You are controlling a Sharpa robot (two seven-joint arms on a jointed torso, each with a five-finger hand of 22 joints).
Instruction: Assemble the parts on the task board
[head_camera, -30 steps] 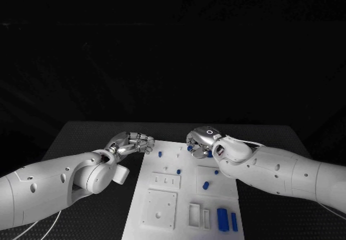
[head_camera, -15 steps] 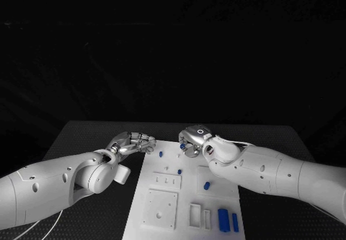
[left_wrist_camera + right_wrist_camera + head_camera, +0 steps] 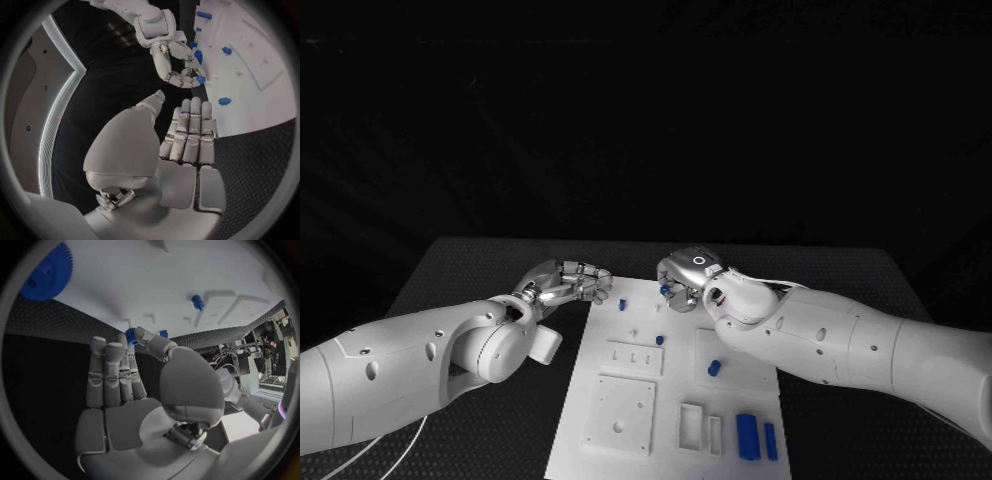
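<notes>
At the far edge of the board, right hand is down over the parts, pinching a small blue gear between thumb and one finger; its other fingers lie straight and side by side, clear of the part. Gear sits just over the white surface near that far edge. Left hand hangs beside the board's far-left corner, fingers straight and pressed together, holding nothing, not touching the board.

Other parts: a blue gear flat on the board, a short stud standing by the raised slots, two long blocks at the near right.

Handling, as a judgement: gear looks like hard moulded plastic, light, rigid, smooth enough to slip or twist in a fingertip pinch. Best taken by its sides, leaving the underside free to go onto a stud. Cannot tell which stud is intended.
</notes>
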